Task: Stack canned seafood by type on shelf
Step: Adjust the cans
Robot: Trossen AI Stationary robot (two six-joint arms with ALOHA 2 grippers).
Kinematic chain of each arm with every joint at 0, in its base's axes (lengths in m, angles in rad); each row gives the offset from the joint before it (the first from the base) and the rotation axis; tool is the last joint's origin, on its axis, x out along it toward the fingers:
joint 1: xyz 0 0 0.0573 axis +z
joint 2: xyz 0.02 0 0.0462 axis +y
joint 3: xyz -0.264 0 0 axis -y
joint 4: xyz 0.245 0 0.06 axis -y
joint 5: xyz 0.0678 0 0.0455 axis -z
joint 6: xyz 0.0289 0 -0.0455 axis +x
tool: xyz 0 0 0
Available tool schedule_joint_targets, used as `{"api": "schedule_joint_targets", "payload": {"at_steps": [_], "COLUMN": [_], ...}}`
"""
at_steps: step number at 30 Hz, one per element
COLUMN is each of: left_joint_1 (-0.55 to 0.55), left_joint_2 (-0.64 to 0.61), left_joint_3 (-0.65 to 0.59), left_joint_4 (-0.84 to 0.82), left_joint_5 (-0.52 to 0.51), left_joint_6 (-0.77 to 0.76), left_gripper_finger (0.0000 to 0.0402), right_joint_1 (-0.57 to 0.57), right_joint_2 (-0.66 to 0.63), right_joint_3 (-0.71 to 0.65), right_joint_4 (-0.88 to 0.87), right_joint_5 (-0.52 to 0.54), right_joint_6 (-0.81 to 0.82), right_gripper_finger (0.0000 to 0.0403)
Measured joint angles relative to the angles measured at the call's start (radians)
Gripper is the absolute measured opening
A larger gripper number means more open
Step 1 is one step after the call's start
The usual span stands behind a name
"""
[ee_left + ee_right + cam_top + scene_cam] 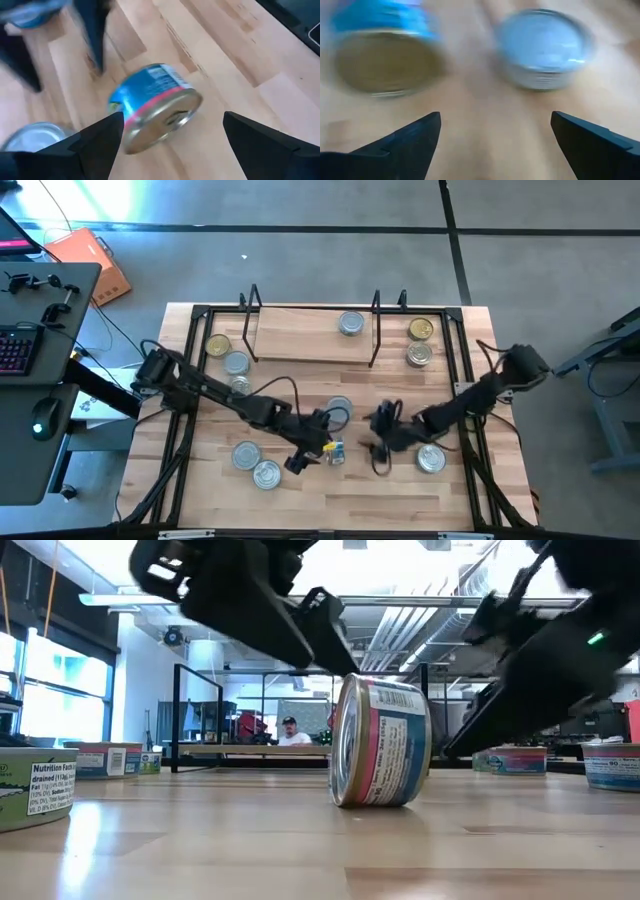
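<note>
A short round metal tin (380,742) with a blue-and-pink paper label lies tipped on its edge mid-counter (400,490), between both grippers; left (312,448) and right (380,442) jaws gape wide, holding nothing.

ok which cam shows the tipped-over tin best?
The low view: the tin stands on its edge, centre frame, label readable. The left wrist view shows it blurred between open pincer fingers. The high view shows it tiny beside the left pincer. The right wrist view is blurred.
</note>
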Motion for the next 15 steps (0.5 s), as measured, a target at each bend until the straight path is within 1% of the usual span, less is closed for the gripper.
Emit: {"api": "schedule_joint_targets", "payload": {"at_steps": [2,4,8,10,12,15], "left_joint_1": [-0.013,-0.023,-0.036,-0.041,-0.047,-0.056], "left_joint_2": [0.000,0.000,0.000,0.000,-0.001,-0.012], "left_joint_3": [-0.027,-0.045,-0.074,-0.076,-0.077,-0.078], "left_joint_4": [0.026,0.063,0.139,0.129,0.099,0.064], "left_joint_5": [-0.022,-0.021,-0.022,-0.056,-0.113,-0.176], "left_joint_6": [-0.034,-0.070,-0.121,-0.134,-0.140,-0.165], "left_gripper_finger": [0.0335,0.0335,0.0335,0.0335,0.0335,0.0335], "right_joint_1": [0.046,0.073,0.060,0.049,0.038,0.015], "right_joint_2": [0.019,0.060,0.171,0.229,0.274,0.326], "right_joint_3": [0.040,0.087,0.179,0.224,0.256,0.300], "right_joint_4": [0.000,0.005,0.008,0.017,0.029,0.077], "right_joint_5": [-0.017,-0.037,-0.113,-0.146,-0.155,-0.161], "right_joint_6": [0.010,-0.007,-0.062,-0.101,-0.135,-0.128], "right_gripper_finger": [0.0359,0.0343,0.0311,0.0299,0.0289,0.0280]}}
